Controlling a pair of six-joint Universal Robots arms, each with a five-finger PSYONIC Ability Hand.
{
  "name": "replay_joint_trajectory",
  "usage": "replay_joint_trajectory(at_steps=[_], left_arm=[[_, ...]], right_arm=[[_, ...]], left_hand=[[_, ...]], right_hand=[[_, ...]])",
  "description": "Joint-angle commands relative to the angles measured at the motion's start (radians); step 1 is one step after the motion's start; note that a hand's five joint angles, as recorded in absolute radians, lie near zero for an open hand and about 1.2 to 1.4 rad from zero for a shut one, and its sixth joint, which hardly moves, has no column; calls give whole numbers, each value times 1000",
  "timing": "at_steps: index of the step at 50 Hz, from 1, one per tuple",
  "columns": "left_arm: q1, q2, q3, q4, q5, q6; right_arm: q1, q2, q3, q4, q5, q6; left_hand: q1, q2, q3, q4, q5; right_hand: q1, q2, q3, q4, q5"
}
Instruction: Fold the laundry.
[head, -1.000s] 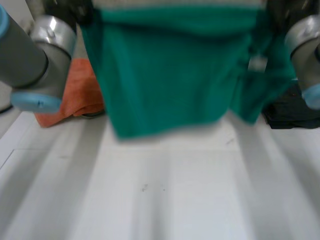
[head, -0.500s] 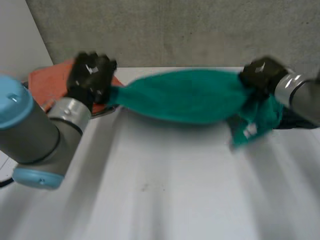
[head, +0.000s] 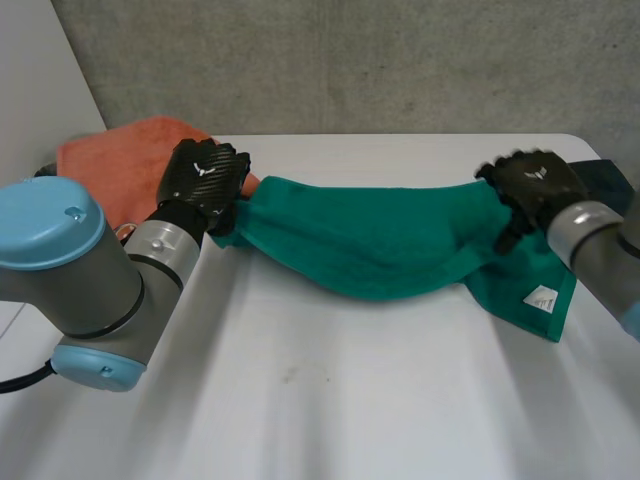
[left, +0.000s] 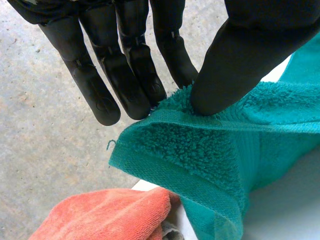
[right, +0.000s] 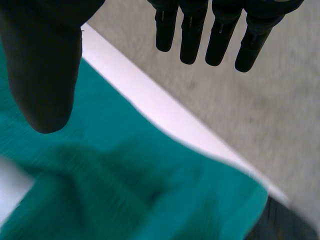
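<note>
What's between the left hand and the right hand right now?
The green towel spans from the left hand to the open right hand, which has let it go, and lies in the middle on the white table; seen in the head view.

1. This looks like a robotics lab or test room: a left arm (head: 70, 270) and a right arm (head: 600, 250), grey with light-blue caps, work at a plain white table (head: 350, 400).
2. The wall (head: 350, 60) behind the table is bare grey concrete.
3. The laundry looks like test pieces: a green towel (head: 380, 240), an orange towel (head: 110, 165) and a dark cloth (head: 605, 175) at the table's far side.
</note>
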Motion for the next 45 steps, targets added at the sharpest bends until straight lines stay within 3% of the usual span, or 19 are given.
replay_joint_trajectory(at_steps=[1, 11, 22, 36, 45], left_arm=[[12, 8, -4, 0, 1, -19], [14, 6, -2, 0, 6, -37], [18, 3, -4, 1, 9, -36], [23, -4, 1, 1, 9, -36], [30, -4, 4, 1, 9, -36]], right_arm=[[-105, -77, 155, 208, 0, 15], [-162, -75, 348, -23, -16, -1], [-173, 3, 381, -183, -22, -14], [-176, 63, 365, -197, -19, -117], [-173, 81, 339, -249, -20, -117]], left_hand=[[252, 198, 200, 195, 243], [252, 198, 200, 195, 243], [252, 198, 200, 195, 243], [252, 198, 200, 195, 243], [252, 198, 200, 195, 243]], right_hand=[[99, 85, 111, 111, 108], [207, 193, 219, 220, 216], [272, 258, 284, 284, 281], [319, 305, 331, 331, 328], [521, 507, 533, 534, 530]])
